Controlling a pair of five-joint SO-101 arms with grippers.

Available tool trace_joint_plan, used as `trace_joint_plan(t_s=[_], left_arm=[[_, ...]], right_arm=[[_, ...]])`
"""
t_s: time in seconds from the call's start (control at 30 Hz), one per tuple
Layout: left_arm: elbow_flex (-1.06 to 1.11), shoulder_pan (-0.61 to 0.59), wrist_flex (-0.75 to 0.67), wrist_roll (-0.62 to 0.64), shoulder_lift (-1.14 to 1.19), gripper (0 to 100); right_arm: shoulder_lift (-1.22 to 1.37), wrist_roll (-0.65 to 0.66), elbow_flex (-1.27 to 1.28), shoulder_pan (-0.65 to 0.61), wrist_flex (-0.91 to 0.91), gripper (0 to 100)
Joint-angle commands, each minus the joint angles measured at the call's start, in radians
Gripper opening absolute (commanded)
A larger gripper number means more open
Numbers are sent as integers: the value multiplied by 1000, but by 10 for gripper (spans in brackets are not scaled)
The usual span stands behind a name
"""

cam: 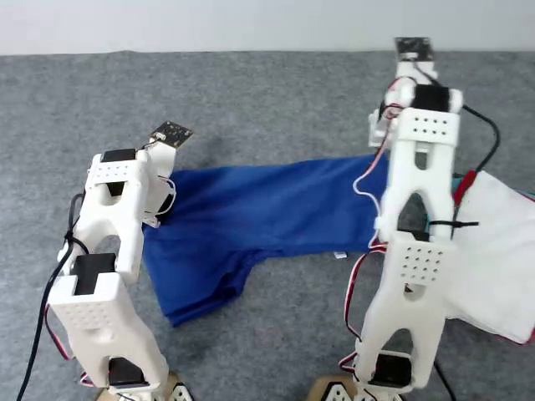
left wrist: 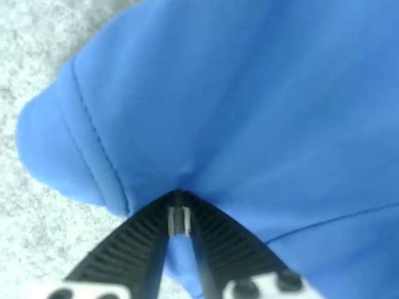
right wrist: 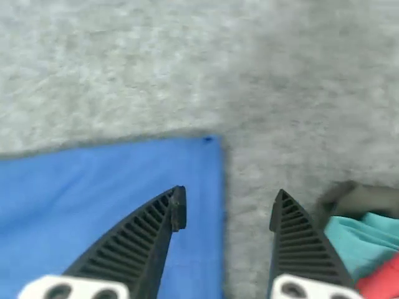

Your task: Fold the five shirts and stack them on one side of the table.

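A blue shirt (cam: 267, 221) lies spread across the middle of the grey table, with a sleeve bunched toward the front left. My left gripper (left wrist: 179, 219) is shut on the blue shirt (left wrist: 262, 112), pinching a fold of cloth near its hemmed left edge. My right gripper (right wrist: 227, 208) hangs open just above the blue shirt's (right wrist: 106, 187) far right corner, one finger over the cloth and the other over bare carpet. In the high view the left arm (cam: 125, 200) stands at the shirt's left end and the right arm (cam: 418, 167) at its right end.
A pile of folded shirts (cam: 501, 251), white on top with red and teal edges, lies at the right of the table. Teal and red cloth (right wrist: 368, 243) shows beside my right gripper. Grey carpet (cam: 251, 100) covers the table behind the shirt.
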Motion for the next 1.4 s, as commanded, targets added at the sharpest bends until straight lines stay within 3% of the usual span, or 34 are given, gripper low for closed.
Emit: trace_joint_plan(t_s=[0.0, 0.17, 0.27, 0.33, 0.67, 0.87, 1.03, 1.23, 1.37], left_arm=[[-22, -8, -12, 25, -18, 5], [-10, -18, 12, 44, -124, 5], [10, -11, 43, 72, -258, 5], [41, 2, 48, 72, -354, 5], [242, -8, 100, 114, -821, 5], [325, -259, 135, 147, -996, 5], [352, -509, 181, 63, -1013, 5], [389, -756, 135, -64, -1011, 5], [478, -838, 103, -160, -1011, 5]], right_arm=[[-24, -3, -52, -54, 44, 209], [-30, -2, -115, -74, 150, 66], [-33, 98, -158, -77, 217, 6], [-39, 149, -161, -76, 223, 10], [-173, 160, -101, -102, 223, 9], [-317, 255, 180, -249, 222, 9], [-383, 305, 327, -437, 220, 9], [-381, 305, 417, -711, 219, 17], [-381, 307, 460, -880, 219, 125]])
